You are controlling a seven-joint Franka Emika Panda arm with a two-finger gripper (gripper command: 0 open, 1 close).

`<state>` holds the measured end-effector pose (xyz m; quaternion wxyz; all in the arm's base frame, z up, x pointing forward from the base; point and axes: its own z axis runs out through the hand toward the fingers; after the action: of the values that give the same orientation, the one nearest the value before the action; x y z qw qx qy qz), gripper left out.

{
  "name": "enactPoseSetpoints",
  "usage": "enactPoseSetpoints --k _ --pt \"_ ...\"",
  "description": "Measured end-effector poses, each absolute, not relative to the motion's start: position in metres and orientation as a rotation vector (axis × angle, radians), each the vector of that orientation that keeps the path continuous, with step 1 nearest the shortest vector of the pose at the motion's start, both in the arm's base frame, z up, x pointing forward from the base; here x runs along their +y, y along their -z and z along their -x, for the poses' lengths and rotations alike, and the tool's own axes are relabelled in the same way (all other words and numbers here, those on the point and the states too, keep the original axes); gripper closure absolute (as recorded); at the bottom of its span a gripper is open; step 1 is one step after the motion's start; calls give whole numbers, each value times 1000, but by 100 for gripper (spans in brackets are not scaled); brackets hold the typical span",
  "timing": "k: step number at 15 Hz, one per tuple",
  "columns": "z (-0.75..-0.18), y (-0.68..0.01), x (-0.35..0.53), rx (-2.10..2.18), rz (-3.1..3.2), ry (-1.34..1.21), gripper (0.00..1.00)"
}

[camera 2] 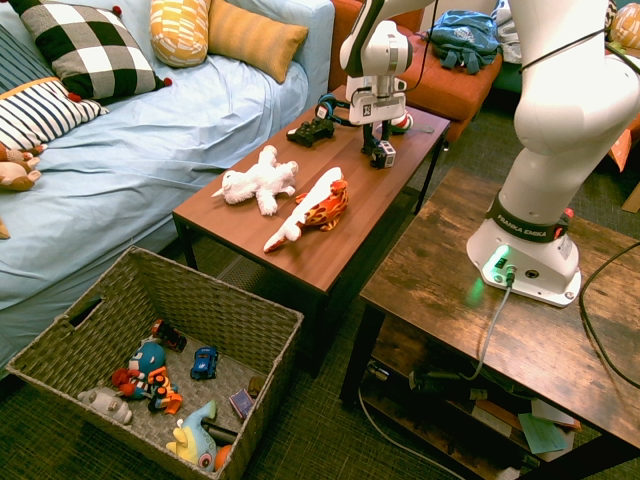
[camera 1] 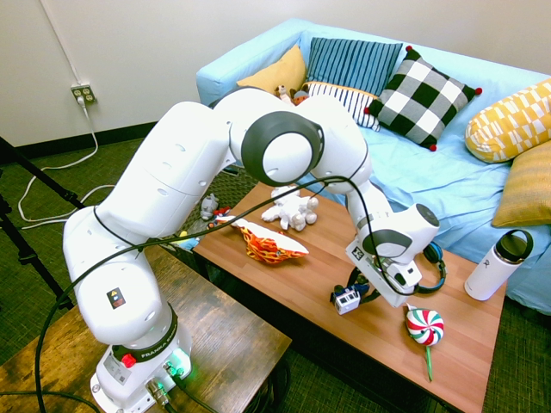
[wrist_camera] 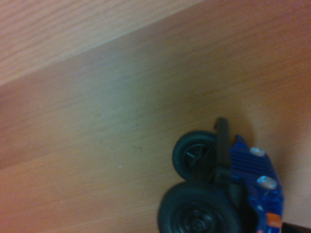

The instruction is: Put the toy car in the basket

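White arm, first exterior view: reaching over the coffee table (camera 1: 284,271), bent down steeply at the wrist, probably so as to come at the toy car (camera 1: 347,299) from above and keep clear of its neighbours.
Gripper (camera 1: 355,292): lowered right to the toy car; partly open; cannot tell from here whether it has hold of anything.
Toy car's place: on the table by the long edge nearer the arm's base, with the candy-swirl toy (camera 1: 424,327) and blue headphones (camera 1: 436,268) near.
Wicker basket, second exterior view: down on the floor beyond the table's other end (camera 2: 285,312), wide open at the top, well apart from the toy car; likely set there to take toys dropped from above, as several lie inside already.
Giraffe toy (camera 2: 322,208) and white plush (camera 2: 262,182): lying between toy car and basket, so calling for a good lift before the carry, to judge by the layout.
Pincer: upright over the toy car, close in; whether a grip is made cannot be told, so best checked before any lift.
Boxy side: pale, with dark window-like squares.
Blue bodywork, wrist view: glossy, ridged, with two clear round lamps and an orange patch.
Wheels: black, chunky, deeply hubbed; likely to roll if nudged.
Black bar: upright beside the wheels, perhaps a bumper.
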<state>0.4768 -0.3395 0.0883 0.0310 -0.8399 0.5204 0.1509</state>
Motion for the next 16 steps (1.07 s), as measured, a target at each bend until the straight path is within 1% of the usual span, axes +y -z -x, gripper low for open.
enactPoseSetpoints --k 4,7,9,11,13,16 --pt "-476 -104 -344 1594 2586 -427 100" --pt "-460 -151 -334 1541 2571 -350 100" --pt "-452 -189 -306 1486 2583 -282 100" --pt "-460 -220 -250 1405 2667 -184 100" --pt "-469 -241 -168 1325 2807 -92 100" --pt "-468 -239 -50 1224 2974 -15 100"
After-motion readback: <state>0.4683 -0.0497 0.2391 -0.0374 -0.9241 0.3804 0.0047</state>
